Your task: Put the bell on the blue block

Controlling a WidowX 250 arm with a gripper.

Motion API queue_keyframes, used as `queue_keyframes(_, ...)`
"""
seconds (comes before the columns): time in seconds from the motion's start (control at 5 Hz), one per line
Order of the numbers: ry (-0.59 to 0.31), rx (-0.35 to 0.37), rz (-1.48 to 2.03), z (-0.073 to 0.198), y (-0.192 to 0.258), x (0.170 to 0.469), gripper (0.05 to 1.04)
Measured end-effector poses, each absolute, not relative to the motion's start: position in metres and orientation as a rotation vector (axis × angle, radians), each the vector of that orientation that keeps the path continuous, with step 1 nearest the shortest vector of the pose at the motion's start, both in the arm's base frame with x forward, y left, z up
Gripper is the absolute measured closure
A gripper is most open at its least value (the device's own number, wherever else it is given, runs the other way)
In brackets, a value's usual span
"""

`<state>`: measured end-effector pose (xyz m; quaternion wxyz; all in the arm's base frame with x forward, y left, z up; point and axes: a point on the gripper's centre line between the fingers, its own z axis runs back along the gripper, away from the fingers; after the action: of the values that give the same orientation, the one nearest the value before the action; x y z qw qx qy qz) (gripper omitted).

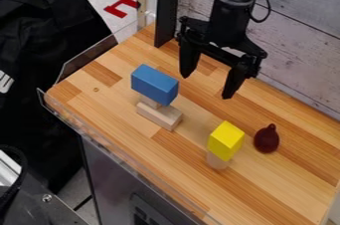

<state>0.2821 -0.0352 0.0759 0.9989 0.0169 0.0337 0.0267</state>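
Your black two-finger gripper (pixel 207 86) hangs at the upper centre, spread wide and empty. You have the dark red, rounded bell (pixel 267 139) on the wooden tabletop (pixel 282 184) at right, the rectangular blue block (pixel 154 84) left of centre atop pale wooden blocks (pixel 159 115).

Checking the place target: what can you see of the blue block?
Blue block: plain oblong, flat faces, straight edges, possibly painted wood. It lies on its long side atop a small wooden piece, which sits on a longer wooden bar. Only the small piece touches it; the open gripper is apart from it.
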Motion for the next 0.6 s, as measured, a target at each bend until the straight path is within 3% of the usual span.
queue_keyframes(0.6,0.091,0.065,-0.044,0.066,-0.071,0.289,0.083)
